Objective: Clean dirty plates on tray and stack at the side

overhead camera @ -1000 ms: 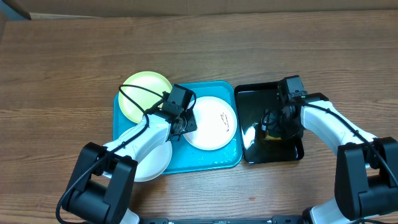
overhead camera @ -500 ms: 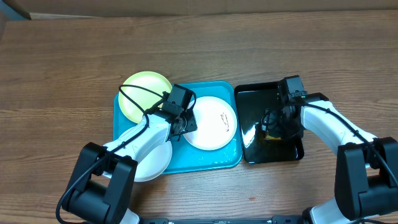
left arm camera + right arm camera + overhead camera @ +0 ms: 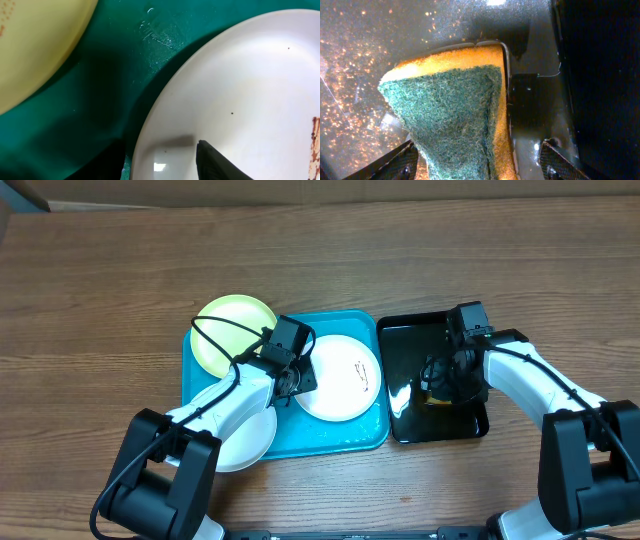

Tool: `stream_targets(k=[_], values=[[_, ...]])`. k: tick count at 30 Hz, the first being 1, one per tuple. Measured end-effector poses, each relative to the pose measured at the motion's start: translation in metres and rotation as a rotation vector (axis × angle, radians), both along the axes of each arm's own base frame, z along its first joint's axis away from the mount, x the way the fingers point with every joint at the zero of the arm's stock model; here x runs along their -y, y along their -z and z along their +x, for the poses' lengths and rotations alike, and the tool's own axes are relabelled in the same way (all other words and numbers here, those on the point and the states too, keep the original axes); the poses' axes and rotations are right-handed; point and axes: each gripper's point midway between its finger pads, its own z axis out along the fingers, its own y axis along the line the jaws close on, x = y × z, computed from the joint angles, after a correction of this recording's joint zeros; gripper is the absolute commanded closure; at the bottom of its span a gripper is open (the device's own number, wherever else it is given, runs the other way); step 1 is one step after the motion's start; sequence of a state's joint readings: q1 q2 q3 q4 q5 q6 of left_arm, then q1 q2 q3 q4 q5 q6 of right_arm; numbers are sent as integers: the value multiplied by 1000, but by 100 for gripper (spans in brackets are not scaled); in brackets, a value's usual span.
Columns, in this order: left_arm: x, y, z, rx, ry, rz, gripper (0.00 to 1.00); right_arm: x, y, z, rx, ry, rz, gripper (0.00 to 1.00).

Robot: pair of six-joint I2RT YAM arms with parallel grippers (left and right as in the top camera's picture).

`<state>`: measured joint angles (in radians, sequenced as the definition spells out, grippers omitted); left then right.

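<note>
On the worktop point(image 3: 110, 290), the turquoise tray point(image 3: 330, 435) sat centre, with the black tray point(image 3: 430, 330) just beside it on my right.

Plates:
- Yellow-green plate point(image 3: 235, 330) sat on the turquoise tray's far-left corner and overhung the rim.
- Smudged white plate point(image 3: 348, 380) lay inside the tray on its right half, with dark marks near its right side.
- Second white plate point(image 3: 252, 442) was at the near-left corner, hanging past the rim and partly hidden under the left arm.

Left pincer point(image 3: 299, 379) was down at the smudged white plate's left edge. The wrist view showed the fingers apart and straddling the rim, one finger point(image 3: 215, 162) above the plate's inside and the other outside it over the tray floor. I couldn't tell whether either one touched the plate. A reddish-brown smear showed at that view's far right edge.

Right pincer point(image 3: 438, 387) was low inside the black tray, open around the sponge point(image 3: 445, 110). The sponge was yellow with a green scouring face and stood between the two fingers. The tray floor around it was glossy and speckled.

No plate was off the tray and stacked at the side.
</note>
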<state>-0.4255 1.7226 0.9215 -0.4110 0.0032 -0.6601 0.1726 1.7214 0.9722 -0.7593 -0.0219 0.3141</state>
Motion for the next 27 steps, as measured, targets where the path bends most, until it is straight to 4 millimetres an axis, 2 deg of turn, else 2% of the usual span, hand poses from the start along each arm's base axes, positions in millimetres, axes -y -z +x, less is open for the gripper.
stream_targets(k=[5, 11, 19, 27], values=[[0, 0, 0, 0, 0, 0, 55, 0, 0, 0, -1, 0, 0, 20], [0, 0, 0, 0, 0, 0, 57, 0, 0, -1, -3, 0, 0, 11], [1, 0, -1, -3, 3, -7, 57, 0, 0, -2, -10, -1, 0, 11], [2, 0, -1, -4, 4, -9, 57, -4, 0, -6, -25, -3, 23, 17]])
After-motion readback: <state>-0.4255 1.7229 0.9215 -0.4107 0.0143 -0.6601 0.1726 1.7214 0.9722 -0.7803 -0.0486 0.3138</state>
